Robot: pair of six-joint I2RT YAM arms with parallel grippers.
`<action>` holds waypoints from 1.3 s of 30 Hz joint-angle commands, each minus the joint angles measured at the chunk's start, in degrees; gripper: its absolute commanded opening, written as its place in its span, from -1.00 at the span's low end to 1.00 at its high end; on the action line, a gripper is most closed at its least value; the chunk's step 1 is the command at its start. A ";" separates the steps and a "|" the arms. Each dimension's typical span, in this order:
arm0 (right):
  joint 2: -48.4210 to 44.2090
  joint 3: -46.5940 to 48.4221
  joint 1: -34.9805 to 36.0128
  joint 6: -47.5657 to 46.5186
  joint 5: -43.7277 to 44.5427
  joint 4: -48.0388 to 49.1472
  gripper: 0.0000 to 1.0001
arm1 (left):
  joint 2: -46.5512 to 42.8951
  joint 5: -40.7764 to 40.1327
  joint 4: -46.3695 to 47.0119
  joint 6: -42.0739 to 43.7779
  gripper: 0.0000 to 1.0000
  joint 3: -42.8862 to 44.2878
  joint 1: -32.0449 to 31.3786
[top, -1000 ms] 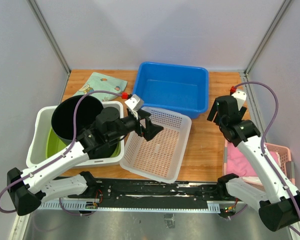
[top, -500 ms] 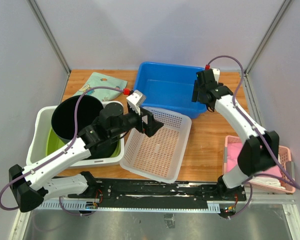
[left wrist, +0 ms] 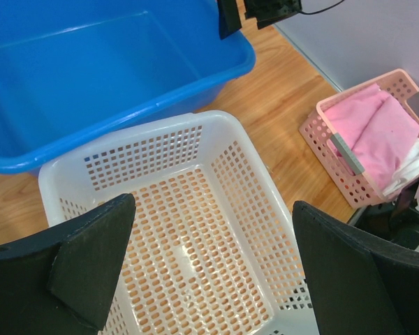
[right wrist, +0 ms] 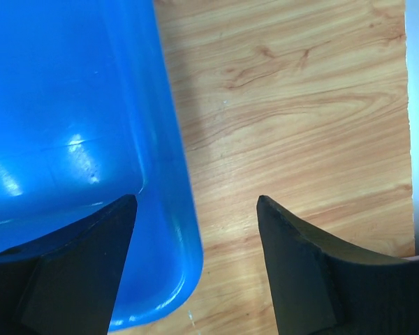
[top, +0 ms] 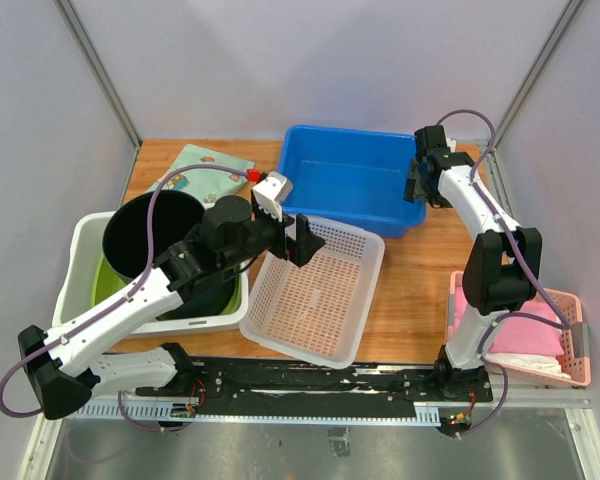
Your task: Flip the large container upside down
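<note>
The large container is a blue plastic tub [top: 345,175] standing upright at the back of the table, also seen in the left wrist view [left wrist: 91,77]. My right gripper [top: 416,188] is at its right end, open, one finger over the inside and the other over the wood. In the right wrist view the tub's rounded rim [right wrist: 171,209] runs between the fingers of the right gripper [right wrist: 195,199], with a gap on each side. My left gripper [top: 305,245] hovers open over a white perforated basket [top: 315,290], just in front of the tub. Nothing is held between the fingers of the left gripper [left wrist: 213,202].
The white basket [left wrist: 188,237] touches the tub's front wall. A pink basket [top: 525,320] with pink cloth stands at the front right. A white bin [top: 80,270] on the left holds a black pot [top: 150,235]. A patterned cloth [top: 200,165] lies at the back left.
My right arm has swung from the table's right side to the back and come down over the blue tub's right rim. The left gripper has shifted slightly toward the tub.
</note>
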 commanded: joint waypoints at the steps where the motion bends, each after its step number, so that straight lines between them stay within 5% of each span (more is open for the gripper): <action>1: -4.77 2.68 3.34 -0.09 -2.27 -3.44 0.43 | 0.97 -5.30 -2.64 -0.41 0.98 5.54 -0.36; 9: -5.25 8.81 14.91 2.73 -6.23 -1.54 0.44 | 2.03 -16.02 -12.50 -0.12 0.98 15.71 5.09; 13: 1.75 17.83 22.91 3.50 -5.15 -2.04 0.48 | 1.85 -11.04 -17.79 -1.57 0.98 20.31 15.37; 18: 12.47 30.79 28.32 7.15 -7.48 -3.24 0.48 | 0.78 -15.67 -20.26 -0.75 0.98 22.57 17.04; 22: 17.23 33.85 30.87 5.27 -11.79 2.83 0.47 | -2.84 -14.79 -18.22 -1.91 0.98 20.33 17.29; 33: 33.38 48.45 32.74 13.43 -4.48 4.71 0.46 | -10.14 -7.33 -13.44 -6.35 0.98 11.62 17.25; 39: 38.49 51.87 32.72 16.67 1.06 8.27 0.23 | -10.94 -3.66 -12.40 -7.68 0.98 9.56 17.28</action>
